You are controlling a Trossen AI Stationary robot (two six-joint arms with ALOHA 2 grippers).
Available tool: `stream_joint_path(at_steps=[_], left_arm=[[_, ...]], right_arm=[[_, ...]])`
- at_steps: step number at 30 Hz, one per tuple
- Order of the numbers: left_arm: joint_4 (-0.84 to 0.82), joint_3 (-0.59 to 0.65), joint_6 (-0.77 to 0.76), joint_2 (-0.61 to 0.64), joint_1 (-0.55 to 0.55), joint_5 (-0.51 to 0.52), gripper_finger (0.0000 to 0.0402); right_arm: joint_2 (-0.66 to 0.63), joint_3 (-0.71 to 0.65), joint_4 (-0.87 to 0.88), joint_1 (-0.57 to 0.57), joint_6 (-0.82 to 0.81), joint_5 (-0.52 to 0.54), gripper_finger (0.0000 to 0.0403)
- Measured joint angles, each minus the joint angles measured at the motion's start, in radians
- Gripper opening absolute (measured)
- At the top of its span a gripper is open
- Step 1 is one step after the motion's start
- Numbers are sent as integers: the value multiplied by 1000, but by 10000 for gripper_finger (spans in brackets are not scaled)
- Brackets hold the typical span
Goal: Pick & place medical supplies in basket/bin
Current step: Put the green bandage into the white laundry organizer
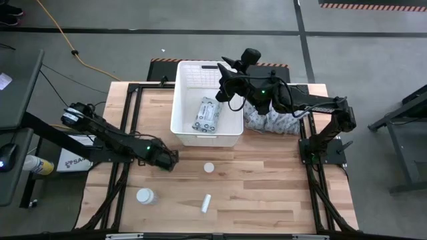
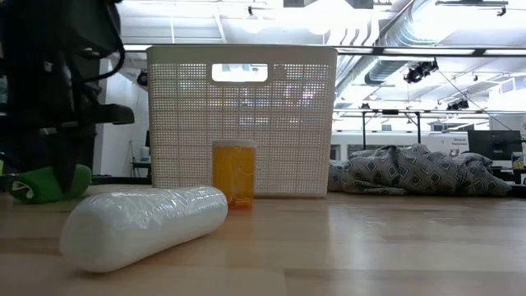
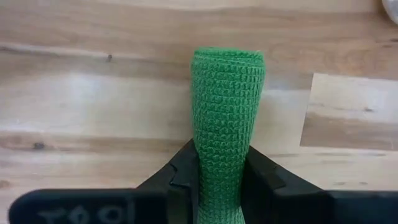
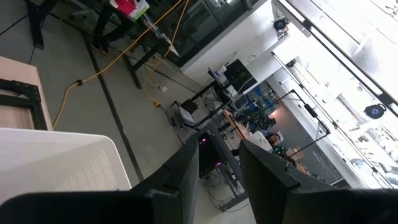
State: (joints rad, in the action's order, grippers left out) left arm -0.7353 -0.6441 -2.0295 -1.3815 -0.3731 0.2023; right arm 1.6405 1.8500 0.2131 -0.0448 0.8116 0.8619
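The white lattice bin (image 1: pixel 183 127) (image 2: pixel 242 119) stands at the table's far middle, with the grey-green wipes packet (image 1: pixel 205 115) lying flat inside. My left gripper (image 1: pixel 170 160) (image 3: pixel 224 180) is low over the table, left of centre, shut on the green cylinder (image 3: pixel 227 118) (image 2: pixel 45 185). My right gripper (image 1: pixel 223 85) (image 4: pixel 217 168) hovers open and empty above the bin's far right part. An orange bottle with a white cap (image 1: pixel 209 167) (image 2: pixel 234 174) stands before the bin. A white bottle (image 1: pixel 145 196) and a small white tube (image 1: pixel 206 203) (image 2: pixel 144 226) lie near the table's near edge. My left gripper pinches the green cylinder's near end (image 3: pixel 221 177) between its two fingers (image 3: pixel 183 177), one on each side. The fingers lie along the cylinder, whose free end (image 3: pixel 227 59) sticks out past the fingertips. In the low view the cylinder sits down at the table top.
A crumpled grey patterned cloth (image 1: pixel 270 120) (image 2: pixel 419 173) lies against the bin's right side. Bare wood (image 1: pixel 280 187) stretches over the table's right and near parts. Black frame rails (image 1: pixel 133 100) run along the table's sides.
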Motion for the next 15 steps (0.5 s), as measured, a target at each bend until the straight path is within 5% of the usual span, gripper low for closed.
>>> stream_joint_path(at_steps=[15], left_arm=[[1, -46, -99, 1, -81, 52, 111]], right_arm=[[0, 0, 0, 0, -2, -1, 108]])
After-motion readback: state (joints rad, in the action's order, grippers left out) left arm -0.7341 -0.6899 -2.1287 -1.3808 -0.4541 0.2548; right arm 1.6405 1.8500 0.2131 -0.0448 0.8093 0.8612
